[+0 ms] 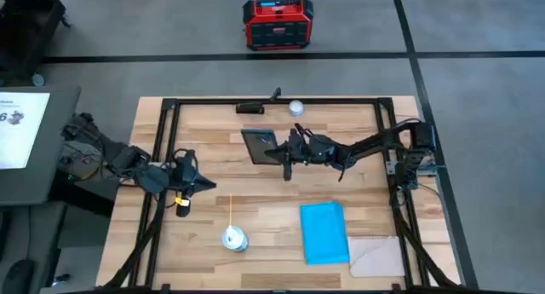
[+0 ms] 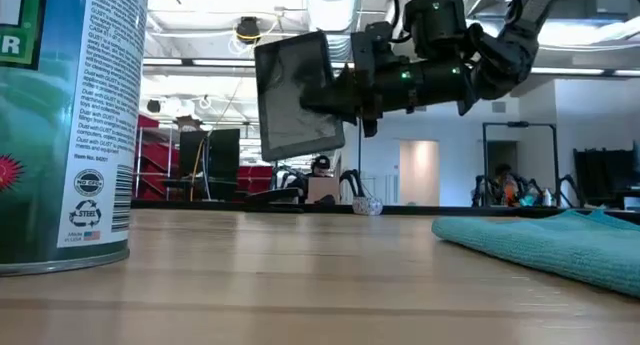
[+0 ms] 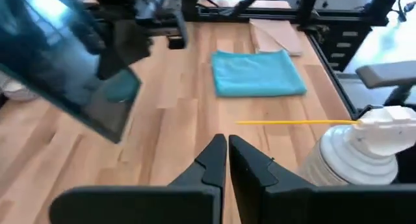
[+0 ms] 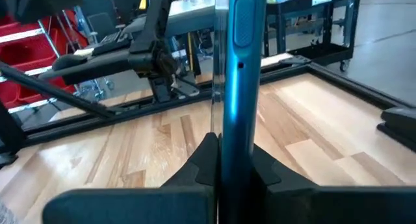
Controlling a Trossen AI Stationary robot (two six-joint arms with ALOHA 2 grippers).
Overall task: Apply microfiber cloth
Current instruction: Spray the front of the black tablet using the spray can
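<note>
The bright blue microfiber cloth [image 1: 324,233] lies flat and folded on the table's near right part, also in the low view [image 2: 560,243] and the left wrist view [image 3: 257,71]. My right gripper [image 1: 283,153] reaches from the right to the table's middle and is shut on a dark tablet with a teal back [image 2: 295,95], held in the air. My left gripper [image 3: 226,156] hovers shut over the table's left part [image 1: 183,189], holding nothing. My right gripper pinches the tablet's right-hand edge [image 4: 235,120] between its two fingers [image 4: 205,160]. The fingers come about level from the table's right side. The tablet stands nearly upright on its edge, lifted well clear of the table, its dark screen [image 2: 290,105] toward the near side.
A spray can [image 1: 236,239] with a yellow straw stands near the front, left of the cloth. A pale beige sheet [image 1: 379,256] lies at the cloth's right. A small white ball [image 1: 296,107] and a dark bar [image 1: 253,108] sit at the far edge. Black frame rails [image 1: 162,158] border the table.
</note>
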